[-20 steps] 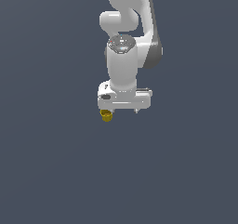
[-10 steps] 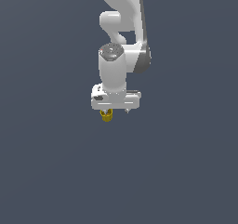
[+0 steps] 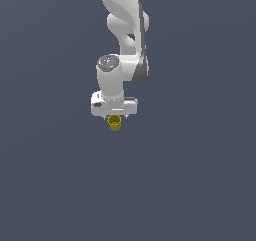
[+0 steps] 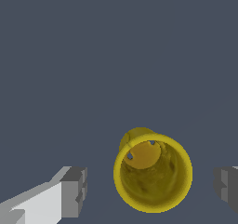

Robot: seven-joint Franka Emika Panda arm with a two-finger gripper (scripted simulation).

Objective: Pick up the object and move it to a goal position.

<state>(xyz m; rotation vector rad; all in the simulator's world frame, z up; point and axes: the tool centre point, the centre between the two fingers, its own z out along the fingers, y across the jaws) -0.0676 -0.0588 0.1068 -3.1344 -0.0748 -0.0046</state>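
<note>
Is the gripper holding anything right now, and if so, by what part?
Nothing is held. The gripper is open, with the yellow cup sitting between its fingers, and a gap shows on each side of the cup in the wrist view.

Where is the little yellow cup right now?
In the exterior view the yellow cup sits near the middle, right under the white gripper. The wrist view shows it between the two open fingers, touching neither.

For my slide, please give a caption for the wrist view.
Open gripper straddling a yellow cup, gaps on both sides.
</note>
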